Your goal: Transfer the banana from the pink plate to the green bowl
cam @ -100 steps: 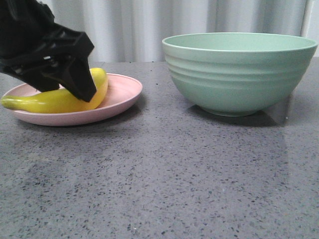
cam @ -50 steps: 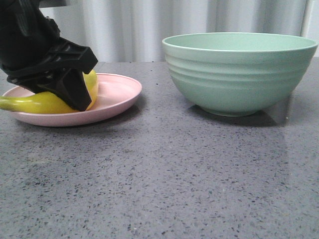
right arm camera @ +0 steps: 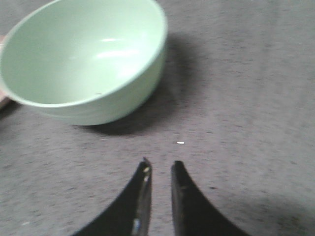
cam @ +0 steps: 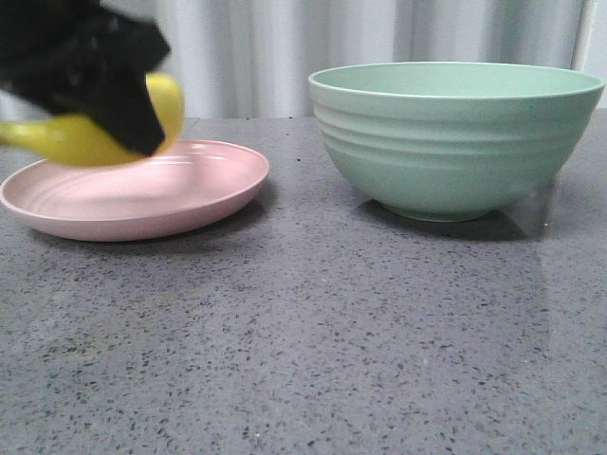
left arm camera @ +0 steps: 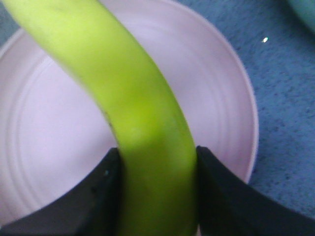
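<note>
My left gripper (cam: 114, 118) is shut on the yellow banana (cam: 66, 139) and holds it in the air just above the pink plate (cam: 190, 190), at the far left of the front view. In the left wrist view the banana (left arm camera: 123, 98) sits clamped between both black fingers (left arm camera: 221, 191), with the plate (left arm camera: 216, 98) bare below it. The mint-green bowl (cam: 455, 133) stands to the right, and it is empty in the right wrist view (right arm camera: 83, 54). My right gripper (right arm camera: 160, 167) hangs over bare table beside the bowl, its jaws nearly together with nothing between them.
The grey speckled table (cam: 313, 351) runs from the plate and bowl to the front edge. A pale curtain (cam: 256, 47) hangs behind the table.
My left gripper has risen with the banana, lifting it off the pink plate. The plate and the bowl have not moved.
</note>
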Robot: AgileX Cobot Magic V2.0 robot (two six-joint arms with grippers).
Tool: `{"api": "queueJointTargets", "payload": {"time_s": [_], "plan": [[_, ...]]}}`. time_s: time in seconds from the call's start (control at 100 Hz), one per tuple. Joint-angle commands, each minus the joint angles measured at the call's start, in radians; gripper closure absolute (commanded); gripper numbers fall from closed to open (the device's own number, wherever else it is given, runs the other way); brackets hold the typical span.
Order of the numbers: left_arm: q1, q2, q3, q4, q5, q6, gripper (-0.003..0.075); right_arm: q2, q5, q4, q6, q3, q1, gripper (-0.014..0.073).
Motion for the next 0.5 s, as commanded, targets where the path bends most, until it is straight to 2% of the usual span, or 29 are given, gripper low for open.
{"api": "queueJointTargets", "payload": {"time_s": [0.0, 0.07, 0.14, 0.33, 0.49], "plan": [[-0.036, -0.073, -0.062, -0.003, 0.008, 0.029, 0.0739, 0.081, -0.025, 0.076, -0.027, -0.098, 0.039, 0.0391], [-0.068, -0.093, -0.071, -0.007, 0.04, 0.045, 0.0739, 0.149, -0.023, 0.125, -0.027, -0.153, 0.075, 0.0281], [-0.102, -0.107, -0.071, -0.023, 0.059, 0.052, 0.0739, 0.227, -0.023, 0.158, -0.027, -0.208, 0.114, 0.0222], [-0.213, -0.11, -0.071, -0.026, 0.078, 0.052, 0.0739, 0.444, -0.059, 0.271, -0.027, -0.342, 0.223, 0.0214], [-0.276, -0.11, -0.071, -0.026, 0.062, 0.052, 0.0739, 0.619, -0.117, 0.31, -0.027, -0.435, 0.32, 0.0214]]}}
